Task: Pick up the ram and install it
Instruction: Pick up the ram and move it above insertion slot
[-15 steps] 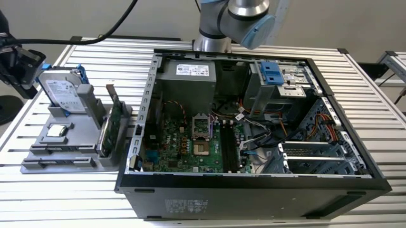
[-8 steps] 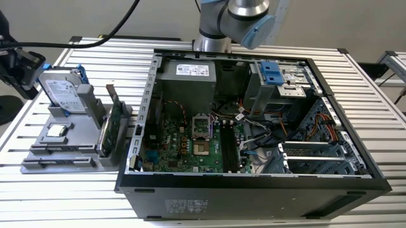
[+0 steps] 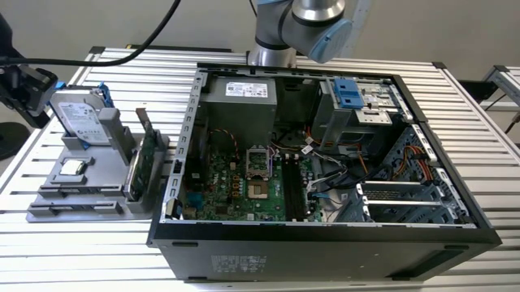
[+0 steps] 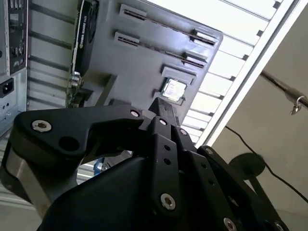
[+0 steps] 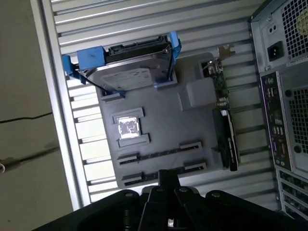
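black fingers [image 5: 168,176] pressed together near grey holder [image 5: 161,140] with hard drive [image 5: 130,72], chip [image 5: 128,128], card [image 5: 225,137]

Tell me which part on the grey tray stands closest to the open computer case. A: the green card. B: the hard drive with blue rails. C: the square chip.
A: in the exterior view the green card stands on edge at the side of the tray next to the case, with the hard drive and the chip farther from it.

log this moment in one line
end effector: shut, nothing seen held, aimed at tray | hard drive, card, cpu: on tray | case: open
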`<state>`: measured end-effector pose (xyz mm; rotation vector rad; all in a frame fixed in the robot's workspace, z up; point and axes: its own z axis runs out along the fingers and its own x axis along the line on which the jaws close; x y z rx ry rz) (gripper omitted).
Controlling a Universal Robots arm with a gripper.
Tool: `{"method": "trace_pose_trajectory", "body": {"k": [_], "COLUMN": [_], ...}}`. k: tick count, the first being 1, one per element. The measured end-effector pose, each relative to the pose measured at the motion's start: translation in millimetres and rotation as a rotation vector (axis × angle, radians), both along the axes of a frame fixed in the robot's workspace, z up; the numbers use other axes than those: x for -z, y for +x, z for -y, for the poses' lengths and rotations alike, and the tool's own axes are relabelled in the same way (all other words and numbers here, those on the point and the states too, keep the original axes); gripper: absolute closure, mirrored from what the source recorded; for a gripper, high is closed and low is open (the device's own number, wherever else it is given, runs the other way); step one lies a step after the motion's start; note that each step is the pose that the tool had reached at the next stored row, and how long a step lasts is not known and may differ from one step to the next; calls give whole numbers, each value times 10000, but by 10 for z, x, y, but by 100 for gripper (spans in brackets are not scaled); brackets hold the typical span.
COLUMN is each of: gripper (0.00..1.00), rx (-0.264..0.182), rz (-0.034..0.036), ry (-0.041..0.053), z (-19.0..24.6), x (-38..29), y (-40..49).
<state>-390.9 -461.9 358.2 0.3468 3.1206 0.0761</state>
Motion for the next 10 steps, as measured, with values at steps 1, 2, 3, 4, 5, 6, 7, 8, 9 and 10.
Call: {"method": "trace_pose_trajectory", "body": {"k": [1,2,3,4,5,6,7,8,9,10], "gripper": [100,100,100,100,100,100,100,100,100,100], "rx": [60,120,181,240,302,365,425,487,550,612], "rz": [0,1,0,0,0,0,0,0,0,1], "ry": [0,0,0,0,0,-1,0,0,0,0], "z": [0,0,0,0,0,0,0,0,0,0], "x": [1,3,4,5,6,7,8,9,10,10], "y": [0,0,0,0,-1,-1,-1,-1,-1,-1]}}
